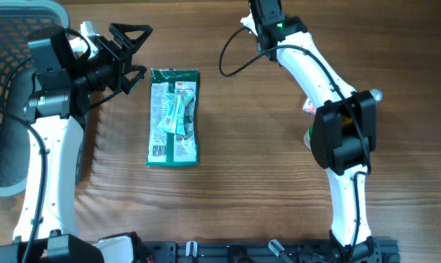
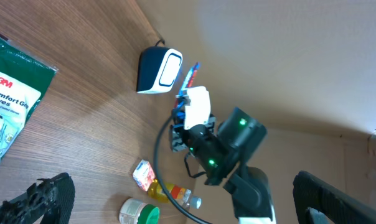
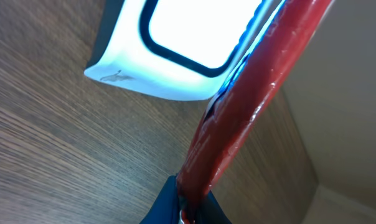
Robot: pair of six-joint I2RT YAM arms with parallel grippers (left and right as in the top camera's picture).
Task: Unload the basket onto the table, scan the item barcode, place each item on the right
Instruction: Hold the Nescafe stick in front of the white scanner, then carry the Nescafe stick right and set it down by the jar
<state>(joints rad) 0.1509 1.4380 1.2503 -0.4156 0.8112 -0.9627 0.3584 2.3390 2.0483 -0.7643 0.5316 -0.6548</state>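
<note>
Red packet [image 3: 250, 106] at the far scanner [image 3: 150, 68]
Right tool [image 3: 185, 208] pinched it, left tool [image 1: 136, 52] gaped wide; I needed its barcode square to the scanner.

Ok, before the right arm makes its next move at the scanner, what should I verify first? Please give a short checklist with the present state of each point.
1. Right end effector shut on the red item: ok.
2. Red item held close to the scanner, beside its window: ok.
3. Barcode turned toward the window: cannot tell, only the edge of the item shows.
4. Left end effector open, holding nothing: ok.
5. Left end effector apart from the glove pack, which lies flat on the table: ok.
</note>
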